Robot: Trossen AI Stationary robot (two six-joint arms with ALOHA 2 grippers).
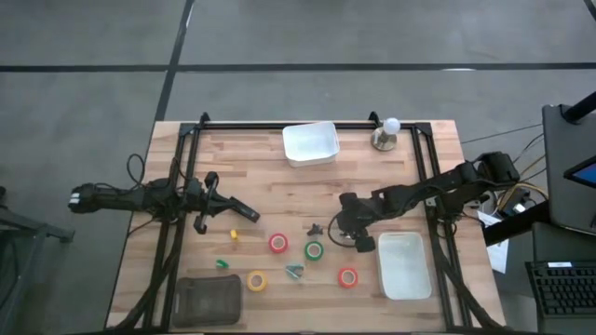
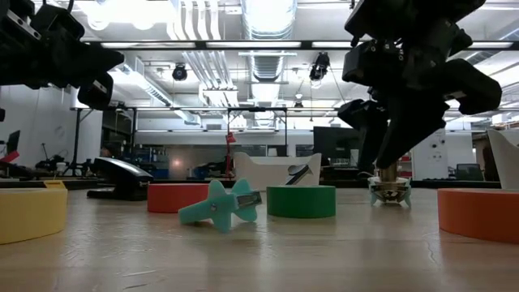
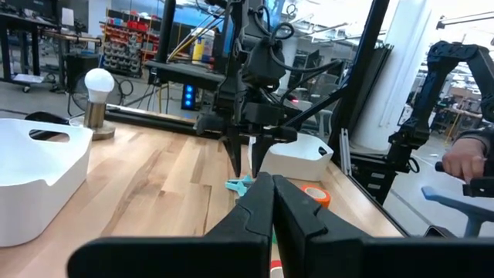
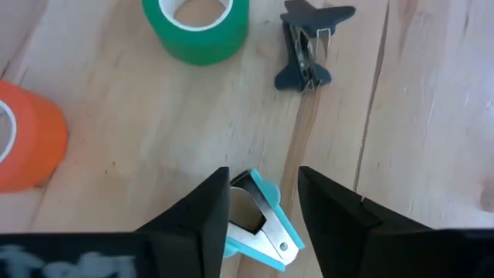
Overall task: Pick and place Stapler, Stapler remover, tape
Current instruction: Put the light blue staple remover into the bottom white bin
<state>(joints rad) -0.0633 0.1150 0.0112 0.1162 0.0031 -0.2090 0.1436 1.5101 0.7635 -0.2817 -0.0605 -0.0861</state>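
Observation:
My right gripper [image 4: 262, 208] is open and points down over a light blue staple remover [image 4: 266, 228] lying on the table between its fingers, also seen in the low view [image 2: 390, 191]. A dark staple remover [image 4: 307, 46] and the green tape [image 4: 197, 27] lie just beyond it. A red tape [image 1: 278, 243], another red tape [image 1: 347, 277], the yellow tape [image 1: 256, 280] and a teal staple remover [image 1: 294, 271] rest flat on the wood. A black stapler [image 2: 122, 178] sits farther back on the left. My left gripper [image 1: 227, 201] is shut and hovers left of the tapes. My right gripper comes at the light blue staple remover from above, one finger [image 4: 212, 212] close against its side and the other standing apart. I cannot tell whether that finger touches it. The remover lies on the table.
A white bin [image 1: 402, 265] sits right of my right gripper and another white bin [image 1: 310, 142] at the far edge, next to a light bulb [image 1: 386, 133]. A dark tray [image 1: 207, 300] is at the near left corner. Small yellow [image 1: 234, 235] and green [image 1: 222, 263] bits lie nearby.

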